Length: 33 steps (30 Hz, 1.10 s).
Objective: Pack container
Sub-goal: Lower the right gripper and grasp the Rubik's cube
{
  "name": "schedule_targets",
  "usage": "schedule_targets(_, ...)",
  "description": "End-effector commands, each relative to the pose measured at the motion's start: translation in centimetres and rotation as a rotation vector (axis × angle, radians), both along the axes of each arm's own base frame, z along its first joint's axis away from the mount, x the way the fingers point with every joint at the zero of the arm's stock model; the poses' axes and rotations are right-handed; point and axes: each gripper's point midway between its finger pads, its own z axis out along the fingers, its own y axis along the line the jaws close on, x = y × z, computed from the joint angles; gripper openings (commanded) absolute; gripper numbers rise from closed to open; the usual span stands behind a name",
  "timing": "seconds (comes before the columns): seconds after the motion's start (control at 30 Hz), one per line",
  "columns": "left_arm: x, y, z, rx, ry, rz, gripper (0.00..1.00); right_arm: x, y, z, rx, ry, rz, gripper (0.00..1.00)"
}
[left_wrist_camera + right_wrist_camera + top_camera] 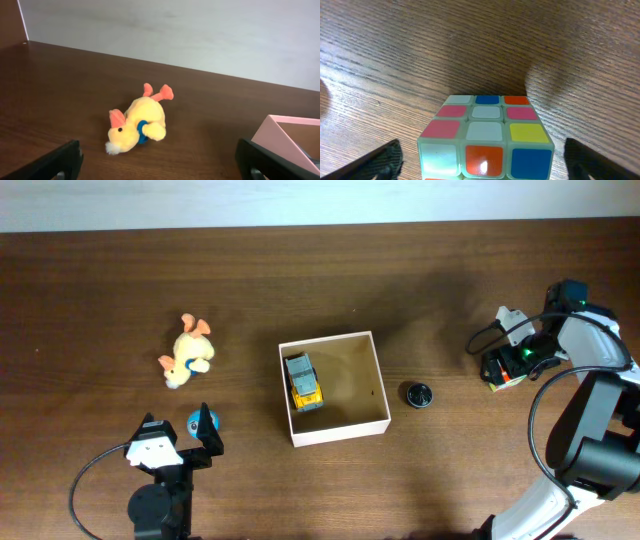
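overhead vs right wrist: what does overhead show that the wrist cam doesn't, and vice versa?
Overhead only: the container holding a toy truck, a plush duck, a black round object and a small blue object.
Right wrist only: the puzzle cube's coloured top tiles close up, with open fingers on either side of it.
Both: the cube, the right gripper and the wooden table.

Left arm (158, 502): near-left position, reaching forward, wrist level. Left tool (160, 165): jaws spread wide, holding nothing.
Right arm (590, 430): far-right position, bent back on itself, wrist turned inward. Right tool (484, 161): angled downward, jaws wide apart, gripping nothing.
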Motion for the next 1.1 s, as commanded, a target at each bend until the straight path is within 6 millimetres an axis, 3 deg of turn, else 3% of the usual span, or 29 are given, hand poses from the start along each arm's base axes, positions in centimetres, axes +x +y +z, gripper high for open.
schedule_targets(0.0, 0.0, -0.1, -0.1, -0.006, -0.002, -0.008, 0.99, -0.2, 0.4, -0.6, 0.026, 0.012, 0.011, 0.88)
schedule_targets(0.1, 0.0, -0.1, -0.1, -0.006, -0.002, -0.008, 0.99, -0.4, 0.5, -0.6, 0.029, 0.018, 0.007, 0.82)
schedule_targets(0.57, 0.0, -0.1, -0.1, -0.006, -0.002, -0.008, 0.99, -0.3, 2.4, -0.2, 0.147, 0.019, -0.069, 0.81)
schedule_targets(0.73, 0.0, -0.1, -0.1, -0.006, -0.002, -0.008, 0.99, -0.6, 1.5, -0.5, 0.092, 0.035, -0.064, 0.82)
schedule_targets(0.93, 0.0, -0.1, -0.1, -0.006, -0.002, -0.008, 0.99, -1.3, -0.4, -0.8, -0.023, 0.074, -0.07, 0.91)
schedule_targets(1.07, 0.0, -0.1, -0.1, -0.006, -0.002, -0.007, 0.99, -1.5, -0.6, -0.8, -0.037, 0.078, -0.041, 0.92)
